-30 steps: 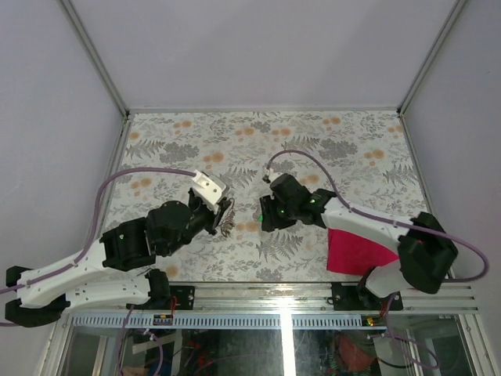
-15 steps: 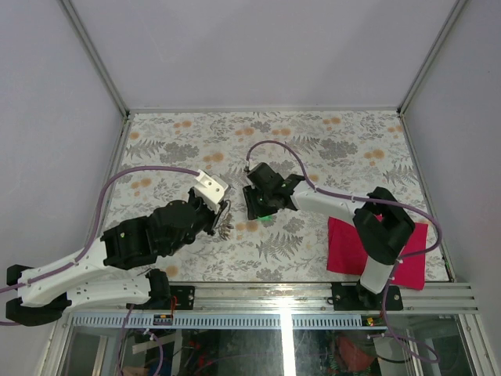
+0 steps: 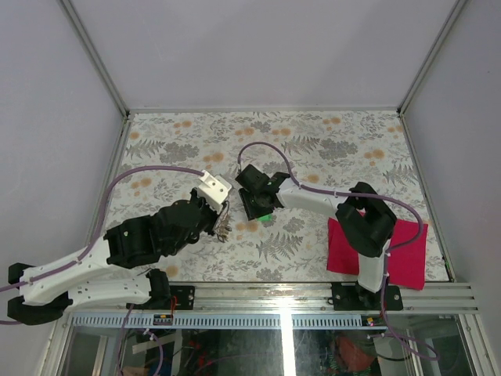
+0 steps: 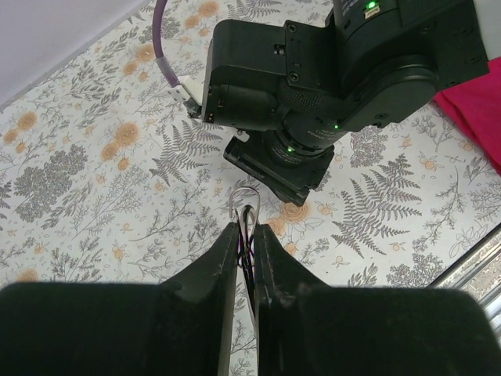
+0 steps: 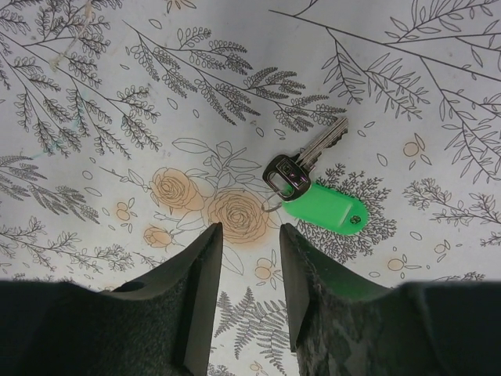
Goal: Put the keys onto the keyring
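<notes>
My left gripper (image 4: pixel 245 233) is shut on the thin silvery keyring (image 4: pixel 244 205), whose loop pokes out past the fingertips; dark red and blue bits hang between the fingers. In the top view the keyring (image 3: pixel 224 222) sits at the left gripper (image 3: pixel 220 217), just left of the right gripper (image 3: pixel 258 210). The green key (image 5: pixel 322 205), a metal key with a green plastic tag, lies flat on the table just ahead and right of my open, empty right gripper (image 5: pixel 250 233). In the top view a green spot (image 3: pixel 266 217) shows under the right gripper.
The floral tablecloth (image 3: pixel 329 149) covers the table. A red cloth square (image 3: pixel 407 254) lies at the right near the front edge, partly under the right arm. The right wrist body (image 4: pixel 313 78) fills the space just beyond the left fingertips. Metal rails border the table.
My right arm has swung left and folded in, carrying its gripper towards the left gripper and uncovering more of the red cloth. My left gripper has shifted slightly, still holding the keyring.
</notes>
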You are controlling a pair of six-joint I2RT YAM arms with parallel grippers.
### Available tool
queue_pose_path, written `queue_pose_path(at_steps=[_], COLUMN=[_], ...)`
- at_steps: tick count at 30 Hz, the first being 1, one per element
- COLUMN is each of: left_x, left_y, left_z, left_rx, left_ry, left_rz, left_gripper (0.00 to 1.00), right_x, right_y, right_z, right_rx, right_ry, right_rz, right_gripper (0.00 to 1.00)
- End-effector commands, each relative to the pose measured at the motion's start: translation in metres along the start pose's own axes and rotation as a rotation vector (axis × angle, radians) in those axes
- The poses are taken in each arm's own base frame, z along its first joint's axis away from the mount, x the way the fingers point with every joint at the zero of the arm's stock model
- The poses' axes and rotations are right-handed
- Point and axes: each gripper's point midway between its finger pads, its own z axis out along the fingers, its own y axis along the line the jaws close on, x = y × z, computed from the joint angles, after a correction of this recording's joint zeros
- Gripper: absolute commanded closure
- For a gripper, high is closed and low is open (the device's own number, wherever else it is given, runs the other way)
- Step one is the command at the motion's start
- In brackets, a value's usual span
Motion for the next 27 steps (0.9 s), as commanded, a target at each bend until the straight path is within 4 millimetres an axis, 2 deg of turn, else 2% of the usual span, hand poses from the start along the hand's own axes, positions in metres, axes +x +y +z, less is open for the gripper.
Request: queue_pose_path(at_steps=[1, 19, 27], left_x=[-0.023, -0.025, -0.026], left_y=[0.005, 0.002, 0.000], left_z=[-0.005, -0.003, -0.001], left_rx=[-0.016, -0.005, -0.001], left_ry=[-0.059, -0.048, -0.042], left_rz=[-0.023, -0.011, -0.004], left_gripper=[1.00, 1.00, 1.00], right_x=[-0.007, -0.001, 0.002], right_y=[0.007, 0.000, 0.000], right_z=[0.003, 0.018, 0.024], right_rx=[0.026, 0.113, 0.113], right_ry=[-0.002, 0.039, 0.052], right_rz=[-0.035, -0.091, -0.105], right_gripper=[0.59, 0.59, 0.63])
